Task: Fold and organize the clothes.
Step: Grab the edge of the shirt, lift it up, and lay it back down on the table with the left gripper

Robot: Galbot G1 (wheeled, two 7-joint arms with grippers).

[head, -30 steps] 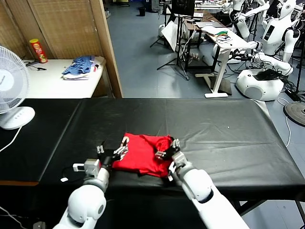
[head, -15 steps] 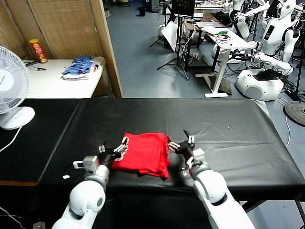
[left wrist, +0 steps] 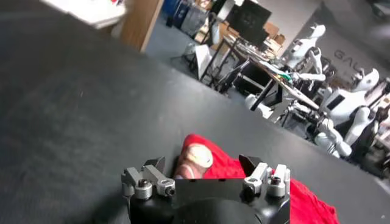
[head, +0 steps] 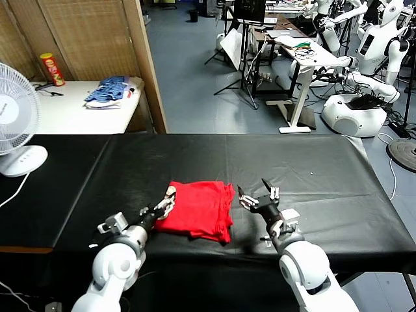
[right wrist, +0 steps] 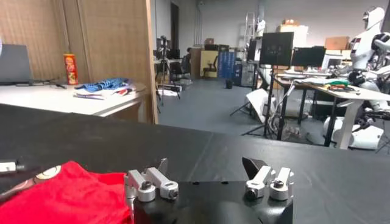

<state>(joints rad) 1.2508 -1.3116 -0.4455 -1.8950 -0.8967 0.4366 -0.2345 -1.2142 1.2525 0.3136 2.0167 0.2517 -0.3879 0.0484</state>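
The clothes, one bright red T-shirt [head: 198, 209], lie folded into a compact rectangle near the front of the black table [head: 312, 162]. My left gripper [head: 162, 203] is open at the shirt's left edge, low over the cloth. In the left wrist view the red fabric [left wrist: 304, 198] and a patch of its brown-and-white print [left wrist: 195, 159] lie just ahead of the open left gripper [left wrist: 202, 164]. My right gripper [head: 259, 196] stands open and empty a short way right of the shirt, not touching it. From the right wrist, the shirt [right wrist: 61, 195] lies off to one side of the spread right gripper [right wrist: 208, 165].
A white fan [head: 16, 117] stands at the table's left end. Behind it, a white side table carries a blue striped clothing pile [head: 107, 91] and a red can [head: 52, 68]. A wooden partition [head: 146, 65] rises behind. Other robots and desks fill the far right.
My right gripper has come off the shirt's right edge and moved right and slightly away. The shirt's right side now lies flat and squared. My left gripper has stayed at the left edge.
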